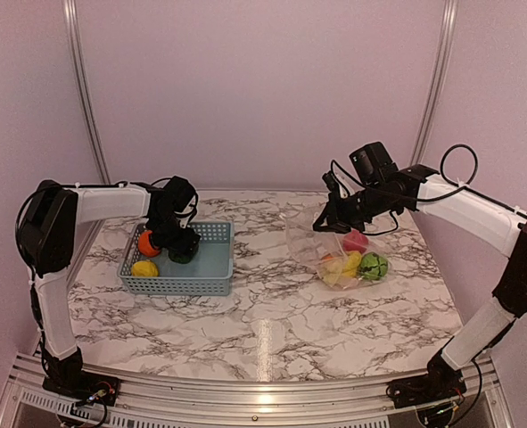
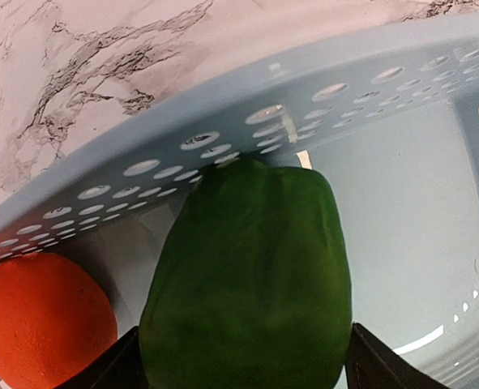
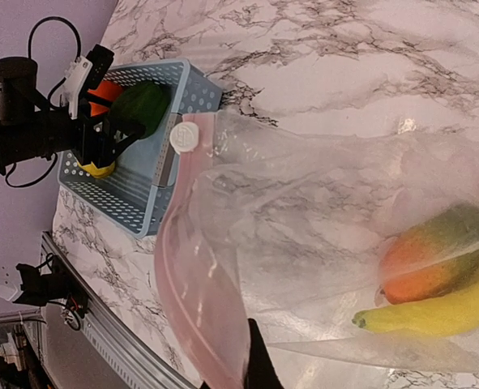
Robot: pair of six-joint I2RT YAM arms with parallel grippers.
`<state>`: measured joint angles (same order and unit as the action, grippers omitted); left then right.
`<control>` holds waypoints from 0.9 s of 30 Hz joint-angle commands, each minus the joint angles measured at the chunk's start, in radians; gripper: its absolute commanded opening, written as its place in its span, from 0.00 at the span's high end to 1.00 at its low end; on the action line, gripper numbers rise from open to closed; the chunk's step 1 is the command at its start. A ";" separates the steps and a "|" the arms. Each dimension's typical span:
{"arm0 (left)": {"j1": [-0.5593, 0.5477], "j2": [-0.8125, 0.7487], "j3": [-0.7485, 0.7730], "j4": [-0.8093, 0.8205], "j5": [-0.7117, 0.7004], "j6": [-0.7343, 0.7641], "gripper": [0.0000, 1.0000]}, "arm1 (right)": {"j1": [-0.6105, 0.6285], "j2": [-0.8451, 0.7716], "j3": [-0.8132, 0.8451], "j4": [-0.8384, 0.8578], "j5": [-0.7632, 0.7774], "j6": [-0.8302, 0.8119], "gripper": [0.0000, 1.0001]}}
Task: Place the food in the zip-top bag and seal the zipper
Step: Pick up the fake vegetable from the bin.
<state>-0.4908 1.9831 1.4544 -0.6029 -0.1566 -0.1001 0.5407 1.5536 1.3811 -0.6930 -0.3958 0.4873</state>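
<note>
Jaws of the left gripper (image 1: 179, 242) clamped the green pepper (image 2: 247, 275) inside the basket (image 2: 304, 89), its long axis aimed at the perforated wall, orange (image 2: 40, 324) just beside it. The right gripper (image 1: 325, 221) pinched the zipper (image 3: 198, 267), the zip-top bag (image 3: 320, 211) mouth facing the basket across open worktop (image 1: 272, 330)

No text, label, brand, number or sign can be read anywhere

Basket (image 1: 179, 285): one. Contents of the basket: three, namely one orange (image 1: 148, 242), one lemon (image 1: 144, 268) and one green pepper (image 2: 247, 275).

Zip-top bag (image 3: 304, 186): one, located to the right of the basket. Contents of the bag: four, namely one red apple (image 1: 355, 240), one green melon (image 1: 373, 266), one banana (image 3: 442, 309) and one mango (image 3: 429, 261).

Combined contents: seven.
</note>
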 commanded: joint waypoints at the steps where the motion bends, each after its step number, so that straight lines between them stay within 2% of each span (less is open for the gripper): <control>1: 0.001 0.022 -0.006 0.030 0.013 0.014 0.17 | 0.009 -0.020 0.023 -0.003 0.003 0.005 1.00; 5: 0.001 0.038 0.016 0.011 0.011 0.013 0.25 | 0.009 -0.017 0.035 -0.014 0.004 0.005 1.00; 9: -0.013 -0.021 0.057 -0.060 0.005 0.004 0.33 | 0.014 -0.018 0.065 -0.045 0.031 -0.012 1.00; 13: -0.053 -0.124 0.089 -0.131 -0.027 0.006 0.34 | 0.021 -0.025 0.067 -0.062 0.056 -0.021 1.00; 18: -0.100 -0.237 0.120 -0.155 0.027 -0.040 0.35 | 0.030 -0.022 0.069 -0.057 0.063 -0.017 1.00; 21: -0.157 -0.297 0.142 -0.112 0.121 -0.045 0.35 | 0.035 -0.005 0.086 -0.060 0.059 -0.016 1.00; 27: -0.345 -0.370 0.218 -0.029 0.250 -0.091 0.37 | 0.064 0.067 0.199 -0.108 0.070 -0.048 1.00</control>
<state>-0.7410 1.6527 1.6272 -0.6830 -0.0395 -0.1448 0.5709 1.5776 1.4750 -0.7715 -0.3450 0.4675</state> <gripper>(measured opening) 0.687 0.002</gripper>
